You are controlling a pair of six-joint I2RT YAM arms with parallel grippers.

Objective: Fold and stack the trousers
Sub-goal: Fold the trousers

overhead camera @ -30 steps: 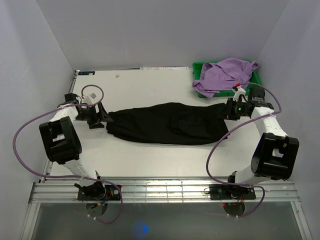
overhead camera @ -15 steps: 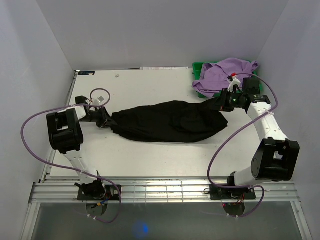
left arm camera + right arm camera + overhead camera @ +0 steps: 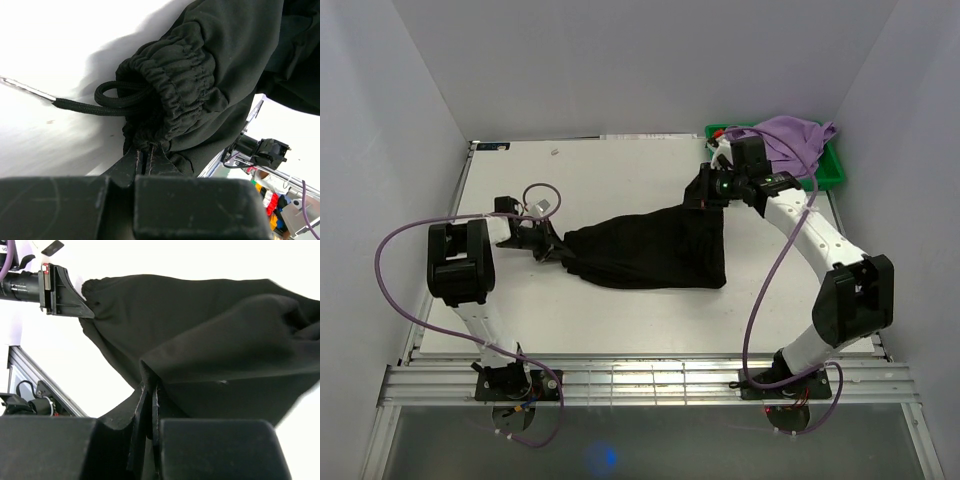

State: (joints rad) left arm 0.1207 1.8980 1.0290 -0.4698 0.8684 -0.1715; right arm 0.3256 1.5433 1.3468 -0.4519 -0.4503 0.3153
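Black trousers point(image 3: 650, 250) are stretching between left gripper point(image 3: 558, 250), clamping their drawstring end near the left edge, and right gripper point(image 3: 705, 193), pinching fabric aloft right of centre.

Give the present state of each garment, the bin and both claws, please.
trousers: right end raised, both ends gripped.
left claw: shut on trousers' gathered drawstring end.
right claw: shut on trousers' fabric.
lilac garment: crumpled, draped over bin.
green bin: upright, holding lilac garment.
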